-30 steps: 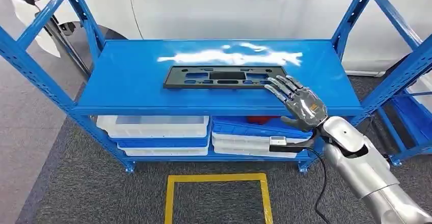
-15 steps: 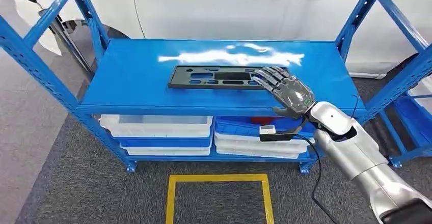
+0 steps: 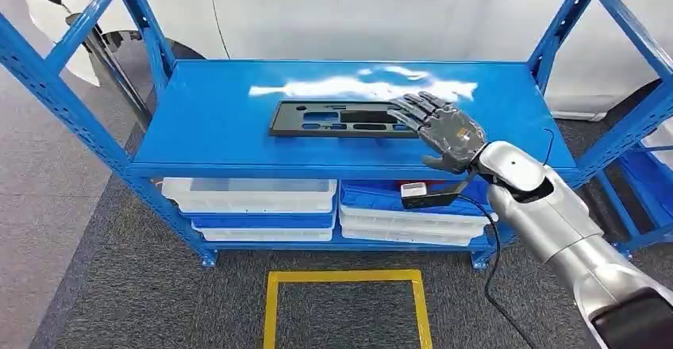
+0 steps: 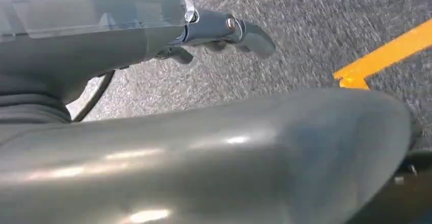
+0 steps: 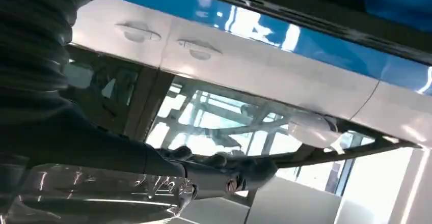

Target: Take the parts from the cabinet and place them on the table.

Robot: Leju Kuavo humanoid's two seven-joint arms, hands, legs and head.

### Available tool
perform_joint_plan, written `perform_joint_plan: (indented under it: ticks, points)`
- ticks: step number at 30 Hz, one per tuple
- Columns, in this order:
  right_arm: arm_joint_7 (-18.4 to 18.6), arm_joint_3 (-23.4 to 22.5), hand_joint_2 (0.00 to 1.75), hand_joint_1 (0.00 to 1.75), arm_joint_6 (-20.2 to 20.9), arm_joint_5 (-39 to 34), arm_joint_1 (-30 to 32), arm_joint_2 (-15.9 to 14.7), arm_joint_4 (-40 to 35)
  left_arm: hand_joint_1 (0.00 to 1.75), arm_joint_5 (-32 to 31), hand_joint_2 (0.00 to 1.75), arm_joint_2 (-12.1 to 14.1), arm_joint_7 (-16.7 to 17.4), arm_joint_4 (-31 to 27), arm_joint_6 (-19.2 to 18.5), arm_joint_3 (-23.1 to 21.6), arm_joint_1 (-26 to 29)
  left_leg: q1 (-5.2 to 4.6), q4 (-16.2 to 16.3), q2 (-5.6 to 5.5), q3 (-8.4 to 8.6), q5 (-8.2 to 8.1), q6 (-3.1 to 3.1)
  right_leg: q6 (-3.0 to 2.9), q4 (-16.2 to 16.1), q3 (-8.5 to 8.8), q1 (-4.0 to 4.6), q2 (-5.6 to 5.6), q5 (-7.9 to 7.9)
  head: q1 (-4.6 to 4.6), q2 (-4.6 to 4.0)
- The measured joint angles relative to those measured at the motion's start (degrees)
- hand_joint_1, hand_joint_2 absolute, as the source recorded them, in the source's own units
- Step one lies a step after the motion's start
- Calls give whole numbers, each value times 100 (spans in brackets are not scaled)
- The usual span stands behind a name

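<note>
**Right hand spread over end of black part on blue shelf**

Seen from the head view: flat black part (image 3: 343, 118), long and rectangular with cut-out slots, lying on the top shelf (image 3: 214, 127) of a blue cabinet, roughly centred. Right hand (image 3: 441, 133) reaching in from the lower right, fingers apart and extended over the part's right end, holding nothing; actual contact with the part hard to tell. Left hand (image 4: 219, 33) hanging above grey carpet (image 4: 305, 25), fingers lightly curled, nothing in them.

Around the shelf: blue uprights (image 3: 63, 87) on both sides. Below, stacked white and blue trays (image 3: 250, 198). Behind, a white car door (image 3: 357, 8) with handles. On the floor, a yellow taped square (image 3: 348, 305). Black cable (image 3: 492, 278) trailing beneath the right arm.
</note>
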Motion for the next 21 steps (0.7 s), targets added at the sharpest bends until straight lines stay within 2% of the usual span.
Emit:
perform_joint_plan:
  ticks: [1, 2, 3, 5, 6, 7, 8, 9, 10, 11, 12, 13, 17, 21]
  points:
    - [4, 20, 175, 0, -7, 0, -5, 11, 11, 0, -2, 0, 2, 0, 0, 0, 0, -4, -45, 9, -2, 0, -17, -29, -40, -58, 21, -74, -1, 29, 2, 0]
    - [30, 52, 175, 0, -26, 24, -22, 35, 20, 0, -4, 0, 4, 0, 0, 2, 0, -3, -17, 92, 2, -30, -91, -84, -54, -88, 49, -85, -11, 45, 2, 0]
    - [66, 68, 175, 0, -59, 39, -43, 53, 31, 0, -4, 0, 4, 0, 0, 2, 0, -7, 5, 331, 9, -137, -258, -141, -77, -91, 51, -96, -17, 46, 0, 0]
    - [129, 105, 175, 0, -129, 70, -49, 94, 55, 0, -7, 0, 4, 0, 0, 0, 0, -8, 76, 1212, 10, -552, -678, -222, -86, -90, 49, -95, -20, 44, 0, 0]
    - [144, 129, 175, 0, -144, 79, -40, 101, 68, 0, -13, 0, 4, 0, 0, 0, 0, -5, 101, 1605, 12, -746, -803, -256, -86, -89, 48, -97, -21, 43, 2, 0]
    - [162, 160, 175, 0, -162, 85, -19, 118, 81, 0, -20, 0, 4, 0, 0, 0, 0, -1, 130, 1784, 12, -851, -786, -280, -81, -88, 50, -105, -21, 39, 0, 0]
    - [171, 184, 175, 0, -171, 90, -5, 127, 94, 0, -20, 0, 4, 0, 0, 0, 0, -2, 149, 1654, 13, -801, -644, -298, -71, -86, 56, -116, -20, 34, 0, 0]
    - [181, 208, 175, 0, -170, 107, -6, 129, 103, 0, -20, 0, 4, 0, 0, 0, 0, -5, 163, 1297, 14, -638, -417, -310, -56, -79, 62, -132, -18, 27, 2, 0]
    - [192, 223, 175, 0, -170, 113, -15, 133, 105, 0, -20, 0, 4, 0, 0, 0, 0, -7, 178, 740, 15, -369, -124, -320, -29, -71, 78, -152, -17, 12, 0, 0]
    - [199, 238, 175, 0, -170, 120, -37, 153, 107, 0, -20, 0, 4, 2, 0, 0, 0, -9, 194, 236, 15, -120, 96, -324, 2, -61, 93, -161, -14, -4, 0, 0]
    - [201, 254, 175, 0, -170, 120, -63, 162, 114, 0, -20, 0, 2, 2, 2, 0, 0, -13, 163, 74, 6, -23, 6, -300, 49, -49, 85, -131, -3, -12, 0, 0]
    - [201, 265, 175, 0, -168, 120, -89, 162, 129, 0, -17, 0, 2, 0, 2, 2, 0, -20, 146, 22, -1, -14, 4, -205, 88, -44, 65, -129, 0, -2, 2, 0]
    - [201, 306, 175, 0, -168, 120, -102, 195, 160, 0, -15, 0, 0, 2, 2, 2, 0, -25, 145, -44, 3, -10, 50, -36, 230, -84, 74, -152, -4, -1, 2, 0]
    - [201, 306, 175, 0, -168, 120, -102, 195, 160, 0, -15, 0, 0, 2, 2, 2, 0, -25, 145, -44, 3, -10, 50, -36, 230, -84, 74, -152, -4, -1, 2, 0]
